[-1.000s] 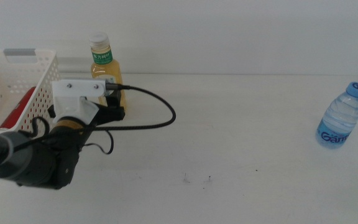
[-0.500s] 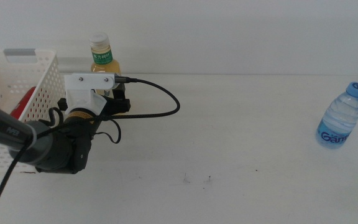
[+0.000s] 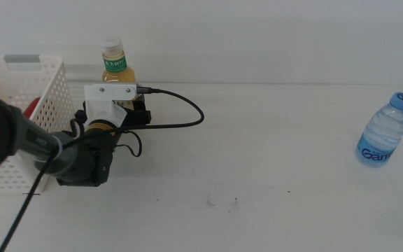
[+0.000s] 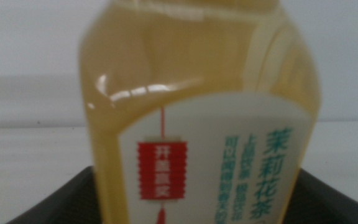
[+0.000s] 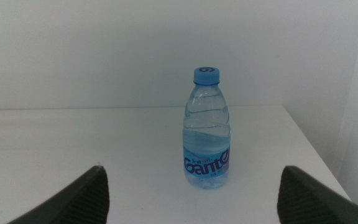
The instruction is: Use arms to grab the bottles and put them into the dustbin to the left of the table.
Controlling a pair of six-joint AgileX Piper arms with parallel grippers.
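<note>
The yellow tea bottle with a white cap stands at the back left of the table, next to the dustbin. My left gripper is right at the bottle's lower body. In the left wrist view the bottle fills the picture between the open jaws of the left gripper. A red can lies inside the dustbin. The clear water bottle stands at the far right. My right gripper is open, empty and faces the water bottle from a short way off.
The left arm's black cable loops over the table to the right of the tea bottle. A pale wall rises behind the table. Small dark specks mark the front middle of the tabletop.
My left arm has moved back and to the right, away from the dustbin, and its gripper has closed in on the tea bottle. The water bottle has not moved.
</note>
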